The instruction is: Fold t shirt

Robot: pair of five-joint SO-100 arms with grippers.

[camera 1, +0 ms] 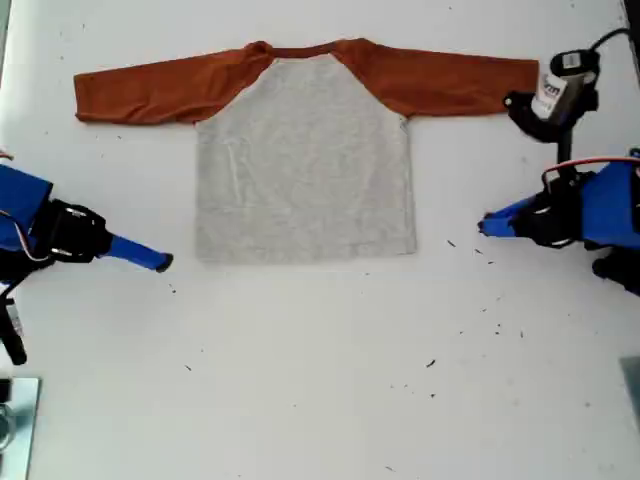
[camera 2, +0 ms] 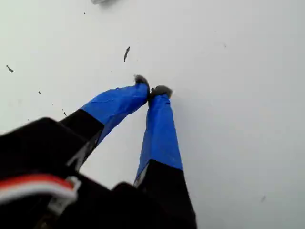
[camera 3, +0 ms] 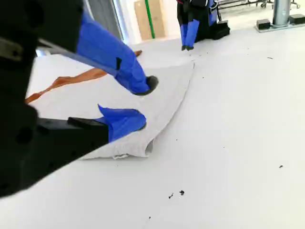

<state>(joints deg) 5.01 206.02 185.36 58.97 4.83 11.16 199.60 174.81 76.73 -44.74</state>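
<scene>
1. T shirt (camera 1: 300, 170) lies flat and spread on the white table (camera 1: 320, 400), grey body towards the middle, both rust-orange sleeves stretched out sideways.
2. My first gripper (camera 2: 153, 89) – tips pressed together, holding nothing – sits over bare table off the hem, on the exterior view's right (camera 1: 487, 225).
3. My second gripper (camera 3: 143, 102) stands parted at the hem's other corner – exterior view's left (camera 1: 160, 261) – gripping no cloth.

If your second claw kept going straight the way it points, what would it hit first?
Probably the t shirt's near hem corner, just ahead of my second claw; depth is unclear.
</scene>
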